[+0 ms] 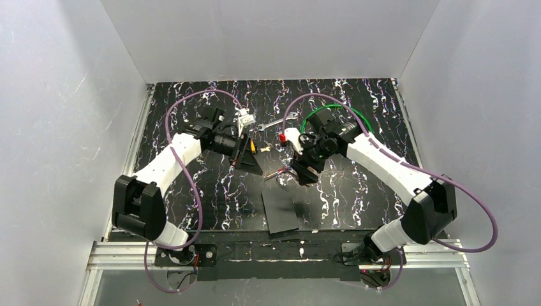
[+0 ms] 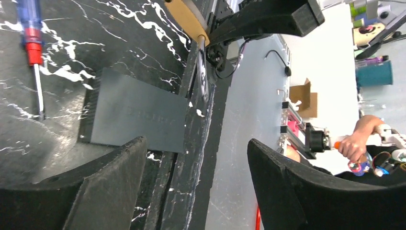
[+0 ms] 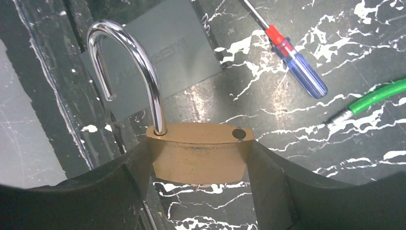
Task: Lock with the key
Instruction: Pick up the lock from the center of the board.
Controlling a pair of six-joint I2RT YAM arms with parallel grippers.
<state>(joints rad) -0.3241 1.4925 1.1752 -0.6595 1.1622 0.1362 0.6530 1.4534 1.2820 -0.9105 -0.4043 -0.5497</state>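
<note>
The key (image 1: 254, 147), with its yellow-and-black head, lies at the table's middle and is partly hidden by my left gripper (image 1: 245, 160). That gripper is open and empty right beside the key; its jaws (image 2: 195, 143) stand wide apart in the left wrist view, where the key does not show. My right gripper (image 1: 301, 171) is shut on the brass padlock (image 3: 198, 155) and holds it above the table. The steel shackle (image 3: 139, 62) is swung open. The padlock's edge (image 2: 186, 19) shows in the left wrist view.
A red-and-blue screwdriver (image 3: 297, 67) lies under the right gripper and also shows in the left wrist view (image 2: 31, 43). A grey card (image 1: 281, 209) sits near the front edge. A green cable loop (image 1: 335, 109) and a wrench (image 1: 275, 123) lie farther back.
</note>
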